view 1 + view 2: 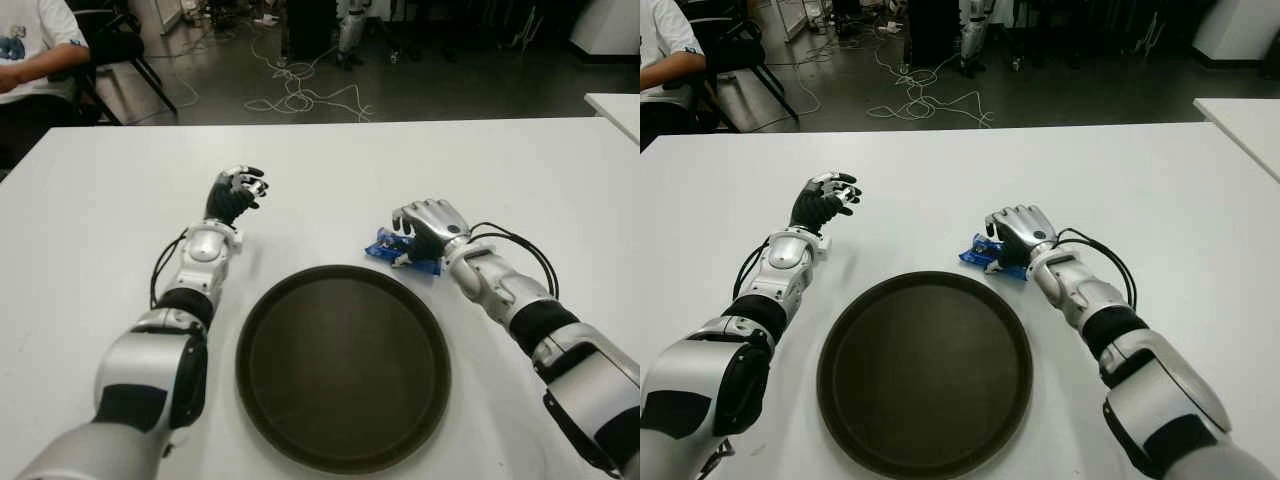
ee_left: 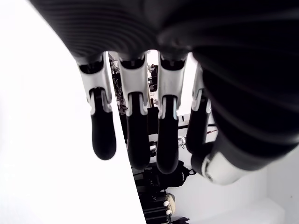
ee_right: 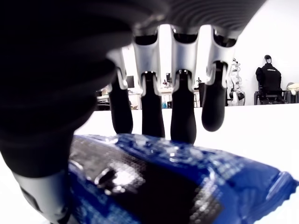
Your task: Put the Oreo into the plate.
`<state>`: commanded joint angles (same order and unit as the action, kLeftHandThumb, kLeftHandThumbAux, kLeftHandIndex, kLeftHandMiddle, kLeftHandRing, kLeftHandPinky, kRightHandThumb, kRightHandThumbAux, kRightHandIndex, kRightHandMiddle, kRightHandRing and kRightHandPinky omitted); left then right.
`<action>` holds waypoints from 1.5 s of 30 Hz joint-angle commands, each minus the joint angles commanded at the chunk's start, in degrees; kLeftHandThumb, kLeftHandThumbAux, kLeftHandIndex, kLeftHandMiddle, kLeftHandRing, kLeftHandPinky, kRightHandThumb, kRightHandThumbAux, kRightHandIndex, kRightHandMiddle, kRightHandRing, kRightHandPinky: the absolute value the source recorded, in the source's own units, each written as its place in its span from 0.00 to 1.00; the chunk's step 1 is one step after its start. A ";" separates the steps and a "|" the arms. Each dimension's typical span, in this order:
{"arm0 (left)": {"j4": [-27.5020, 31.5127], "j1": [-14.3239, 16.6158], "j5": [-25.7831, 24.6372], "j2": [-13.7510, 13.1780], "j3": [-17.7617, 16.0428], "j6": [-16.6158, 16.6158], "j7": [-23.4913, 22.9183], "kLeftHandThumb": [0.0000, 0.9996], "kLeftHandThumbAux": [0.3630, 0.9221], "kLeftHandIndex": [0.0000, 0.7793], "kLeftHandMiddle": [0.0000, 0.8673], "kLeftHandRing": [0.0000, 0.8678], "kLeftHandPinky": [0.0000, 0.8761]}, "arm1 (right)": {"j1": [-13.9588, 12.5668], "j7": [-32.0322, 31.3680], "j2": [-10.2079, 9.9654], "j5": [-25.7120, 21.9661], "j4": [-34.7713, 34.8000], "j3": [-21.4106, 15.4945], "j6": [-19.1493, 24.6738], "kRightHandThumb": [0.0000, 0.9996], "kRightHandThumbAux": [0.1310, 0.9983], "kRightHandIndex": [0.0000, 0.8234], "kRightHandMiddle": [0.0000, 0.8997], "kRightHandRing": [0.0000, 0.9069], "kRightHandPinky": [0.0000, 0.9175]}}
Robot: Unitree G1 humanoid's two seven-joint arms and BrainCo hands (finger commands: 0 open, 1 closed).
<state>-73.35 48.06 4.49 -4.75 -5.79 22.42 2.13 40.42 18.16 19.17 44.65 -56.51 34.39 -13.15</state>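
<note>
The Oreo packet (image 1: 383,246) is blue and lies flat on the white table (image 1: 500,170), just beyond the far right rim of the round dark plate (image 1: 340,370). My right hand (image 1: 422,232) is over the packet with its palm facing down. In the right wrist view its fingers (image 3: 182,121) hang loosely past the far edge of the packet (image 3: 177,182), and the thumb is beside it without squeezing. My left hand (image 1: 236,194) is to the left of the plate with relaxed fingers (image 2: 135,140) and holds nothing. The plate has nothing in it.
A person's arm and white shirt (image 1: 30,50) show at a chair beyond the table's far left corner. Cables (image 1: 300,95) lie on the floor behind the table. The corner of another white table (image 1: 615,105) shows at the far right.
</note>
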 joint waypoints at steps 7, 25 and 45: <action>-0.01 -0.04 0.00 0.02 -0.02 0.03 0.18 0.82 0.58 0.49 0.53 0.46 0.53 | -0.14 -0.34 0.00 -0.34 0.05 -0.47 -0.51 0.00 0.73 0.57 0.62 0.65 0.57; 0.01 -0.09 -0.03 -0.17 -0.01 -0.08 -0.21 0.82 0.58 0.48 0.53 0.48 0.54 | -0.37 0.11 -0.86 -0.75 -0.30 -1.59 -0.04 0.00 0.70 0.53 0.54 0.56 0.51; 0.01 -0.04 0.25 -0.24 0.25 -0.07 0.12 0.82 0.58 0.48 0.53 0.48 0.53 | 0.82 -11.66 -0.71 0.07 -2.00 0.17 1.55 0.00 0.37 0.00 0.00 0.00 0.00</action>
<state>-73.34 48.02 4.74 -4.99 -5.54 22.35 2.25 41.23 6.50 18.45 44.73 -58.51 34.55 -11.60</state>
